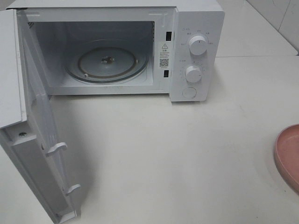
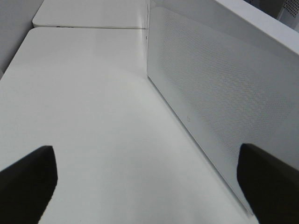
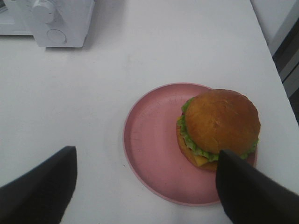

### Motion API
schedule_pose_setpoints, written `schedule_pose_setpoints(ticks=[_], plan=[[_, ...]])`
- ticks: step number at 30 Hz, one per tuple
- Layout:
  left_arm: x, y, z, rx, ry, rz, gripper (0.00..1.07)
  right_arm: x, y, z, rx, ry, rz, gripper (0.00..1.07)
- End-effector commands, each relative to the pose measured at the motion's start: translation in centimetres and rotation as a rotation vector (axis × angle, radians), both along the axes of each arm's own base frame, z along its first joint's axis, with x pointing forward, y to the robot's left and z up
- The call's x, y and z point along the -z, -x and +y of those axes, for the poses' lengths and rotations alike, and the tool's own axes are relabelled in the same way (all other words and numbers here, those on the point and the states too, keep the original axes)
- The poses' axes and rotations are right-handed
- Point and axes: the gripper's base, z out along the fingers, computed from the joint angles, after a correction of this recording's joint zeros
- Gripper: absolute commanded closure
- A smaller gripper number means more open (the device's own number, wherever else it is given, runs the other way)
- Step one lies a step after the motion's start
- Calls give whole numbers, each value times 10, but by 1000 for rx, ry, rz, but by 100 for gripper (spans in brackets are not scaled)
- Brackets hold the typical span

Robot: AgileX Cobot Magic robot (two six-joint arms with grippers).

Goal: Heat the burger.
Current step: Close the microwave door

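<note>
**Fingers Spread Wide as Burger Waited on Its Plate**

The dark fingers [image 3: 37, 186] of the right gripper [image 3: 145, 186] stood wide apart and empty above the white table [image 3: 140, 46], their bases cut off by the frame edge. Between them sat the burger [image 3: 219, 128], off-centre on a round pink plate [image 3: 149, 140], its lower edge partly hidden behind one finger. The left gripper [image 2: 149, 186] was likewise spread and held nothing, its fingers [image 2: 28, 182] showing only as two black shapes beside the perforated outer face of the microwave door [image 2: 210, 93].

From the high camera, neither gripper could be seen. The white microwave [image 1: 196, 28] stood with its door [image 1: 32, 140] swung fully open, the glass turntable [image 1: 106, 61] bare inside. Only a sliver of the pink plate reached that view at its right edge, and the burger fell outside it. The small print around the two dials [image 1: 197, 45] and on the warning label [image 1: 163, 54] was too fine to read.
</note>
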Motion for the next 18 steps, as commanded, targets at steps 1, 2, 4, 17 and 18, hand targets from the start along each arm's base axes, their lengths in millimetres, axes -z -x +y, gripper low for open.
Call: schedule_pose_setpoints(ticks=[1, 2, 4, 17, 18], plan=[[1, 2, 0, -4, 7, -21, 6, 14, 10, -1, 31, -7, -30, 31], [1, 2, 0, -4, 7, -21, 6, 14, 10, -1, 31, -7, -30, 31], [1, 2, 0, -4, 7, -21, 6, 16, 18, 0, 34, -11, -81, 31], [1, 1, 0, -4, 6, -13, 6, 17, 36, -1, 40, -20, -192, 31], [1, 1, 0, -4, 6, -13, 6, 17, 36, -1, 40, -20, -192, 31]])
